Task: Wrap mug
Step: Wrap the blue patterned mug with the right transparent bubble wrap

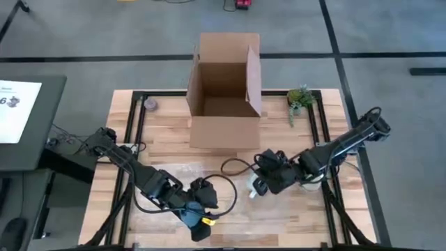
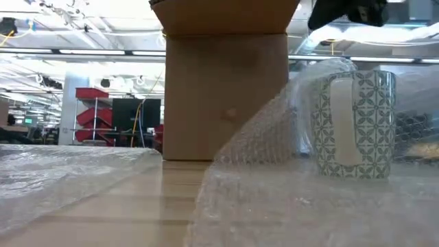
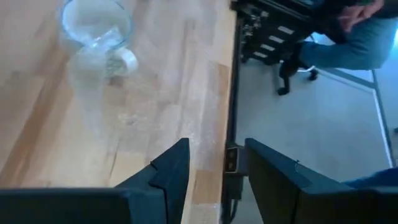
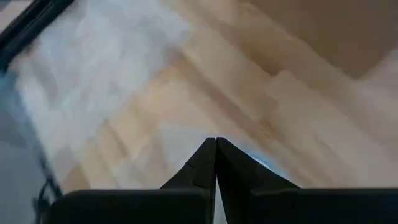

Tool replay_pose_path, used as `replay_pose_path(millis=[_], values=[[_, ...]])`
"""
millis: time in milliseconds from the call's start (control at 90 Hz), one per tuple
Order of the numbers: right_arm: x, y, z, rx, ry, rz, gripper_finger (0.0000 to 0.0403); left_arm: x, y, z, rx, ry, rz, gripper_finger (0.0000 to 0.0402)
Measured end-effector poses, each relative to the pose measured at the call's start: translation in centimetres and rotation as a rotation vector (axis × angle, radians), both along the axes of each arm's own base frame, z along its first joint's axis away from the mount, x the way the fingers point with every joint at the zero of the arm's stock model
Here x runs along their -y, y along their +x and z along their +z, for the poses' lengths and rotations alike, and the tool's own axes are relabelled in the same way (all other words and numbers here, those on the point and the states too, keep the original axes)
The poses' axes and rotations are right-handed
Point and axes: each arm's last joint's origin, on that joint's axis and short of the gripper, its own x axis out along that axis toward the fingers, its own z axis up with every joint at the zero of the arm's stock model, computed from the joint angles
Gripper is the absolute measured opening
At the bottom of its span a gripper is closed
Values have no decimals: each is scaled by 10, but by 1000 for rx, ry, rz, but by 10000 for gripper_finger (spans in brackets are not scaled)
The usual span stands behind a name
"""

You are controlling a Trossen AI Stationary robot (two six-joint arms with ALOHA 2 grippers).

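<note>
Mug (image 2: 354,123) upright on the bench (image 1: 167,132), right of centre near the front, sitting on the bubble wrap (image 2: 288,199). Patterned, handle toward the low camera. Also visible in left wrist view (image 3: 96,28) through the film.

Bubble wrap spread flat over the front half of the bench, one flap lifted and leaning against the mug's left side in low view. Not closed around it: front and handle bare, top apparently uncovered.

Right claw (image 4: 215,163) pinched shut, fingertips touching, a pale sliver at the tips that looks like film. Judged empty, not confirmed. Sits just beside the mug in high view (image 1: 268,183).

Left claw (image 3: 214,171) open, nothing between the fingers, hanging at the front edge of the bench (image 1: 197,222), well apart from the mug. Idle.

Cardboard box (image 1: 224,90) open at the back of the bench, empty as far as visible. Small plant (image 1: 300,99) beside it, small round thing (image 1: 150,104) at back left.

Progress, judged: early. Done: mug placed on sheet, first flap raised. Left: pull flap over the mug, roll or fold the rest around, tuck ends. Boxing possibly after; task line silent on that.
</note>
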Motion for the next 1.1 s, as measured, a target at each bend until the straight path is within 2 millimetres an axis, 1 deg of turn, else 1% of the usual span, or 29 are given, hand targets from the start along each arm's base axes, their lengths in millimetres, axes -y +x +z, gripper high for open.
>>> replay_pose_path(millis=[44,111,156,222,289,356,444,522,578,678,744,822,878,956,1044,1100], values=[[-5,-2,5,7,37,148,0,0,0,0,-5,-4,-6,133],[-19,-6,8,-5,117,395,0,1,0,0,-10,-13,-15,133],[-29,-10,7,-27,159,537,2,1,0,0,-10,-13,-15,133],[-47,-17,1,-65,173,698,8,0,0,0,-12,-13,-15,133],[-66,-25,-9,-98,132,818,22,0,0,0,-12,-15,-12,133],[-85,-31,-21,-130,80,924,45,0,0,0,-14,-23,-3,134],[-109,-38,-42,-176,10,1052,86,0,0,0,-18,-39,13,133],[-126,-43,-62,-221,-55,1120,127,0,0,0,-21,-51,27,133],[-136,-44,-78,-270,-96,1123,156,0,0,0,-20,-52,37,133],[-150,-48,-111,-408,-88,1041,197,0,0,0,-13,-51,64,133],[-158,-51,-131,-499,-65,982,211,-1,0,0,-12,-60,83,133],[-164,-56,-151,-583,-68,906,215,-1,0,0,-14,-69,93,133],[-167,-59,-162,-611,-95,845,211,-1,0,0,-14,-72,95,133],[-171,-62,-169,-635,-94,784,193,-1,0,0,-16,-80,104,133],[-170,-64,-175,-659,-110,703,154,0,0,0,-14,-85,108,133],[-170,-64,-176,-657,-118,662,118,0,0,0,-11,-85,110,134]])
